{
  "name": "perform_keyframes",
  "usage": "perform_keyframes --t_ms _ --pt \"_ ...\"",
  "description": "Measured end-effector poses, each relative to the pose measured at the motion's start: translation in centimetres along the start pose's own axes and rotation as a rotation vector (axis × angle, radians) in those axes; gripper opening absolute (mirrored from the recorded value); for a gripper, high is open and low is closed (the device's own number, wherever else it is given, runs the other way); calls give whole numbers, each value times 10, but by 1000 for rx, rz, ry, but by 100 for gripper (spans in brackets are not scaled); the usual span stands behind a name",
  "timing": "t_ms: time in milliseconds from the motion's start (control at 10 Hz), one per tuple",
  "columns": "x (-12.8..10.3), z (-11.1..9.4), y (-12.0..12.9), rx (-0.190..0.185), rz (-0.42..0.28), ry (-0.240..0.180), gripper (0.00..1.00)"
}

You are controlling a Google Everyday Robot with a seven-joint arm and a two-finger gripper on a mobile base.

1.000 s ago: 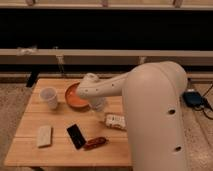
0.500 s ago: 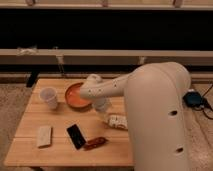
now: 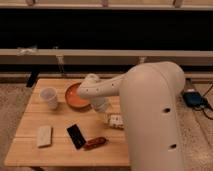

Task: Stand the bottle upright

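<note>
1. The wooden table [image 3: 30, 152] stands in front of a dark wall, with the robot's large white arm [image 3: 150, 110] covering its right edge.
2. The arm reaches leftward over the table and bends down near the table's middle.
3. The gripper [image 3: 103, 107] hangs at the end of that bend, low over the table, just right of the orange bowl [image 3: 75, 97].
4. The camera view does not show whether the gripper is spread, closed or holding anything; this cannot be told.
5. The bottle [image 3: 116, 121] lies on its side toward the right edge, about midway between the far and near edges, just below and right of the gripper. Contact between the two cannot be confirmed.
6. The bottle's right end meets the arm's white body in the view.
7. The translucent cup [image 3: 49, 97] stands upright near the left edge, just left of the bowl.
8. The black phone [image 3: 76, 136] lies flat toward the near edge, with the reddish-brown oblong object [image 3: 95, 143] just to its right.
9. A pale rectangular block [image 3: 44, 136] lies near the near-left corner.
</note>
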Motion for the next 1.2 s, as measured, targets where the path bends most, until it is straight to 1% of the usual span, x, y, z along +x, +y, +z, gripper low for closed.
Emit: perform_keyframes --t_ms 100,300,500,800,1200 --pt "-2 7 2 -13 -22 45 65" --pt "-12 16 12 -40 -66 113 65" --pt "-15 22 14 -51 -95 178 65" --pt "-20 23 17 -41 -138 258 65" --pt "-19 23 18 -20 -172 320 65"
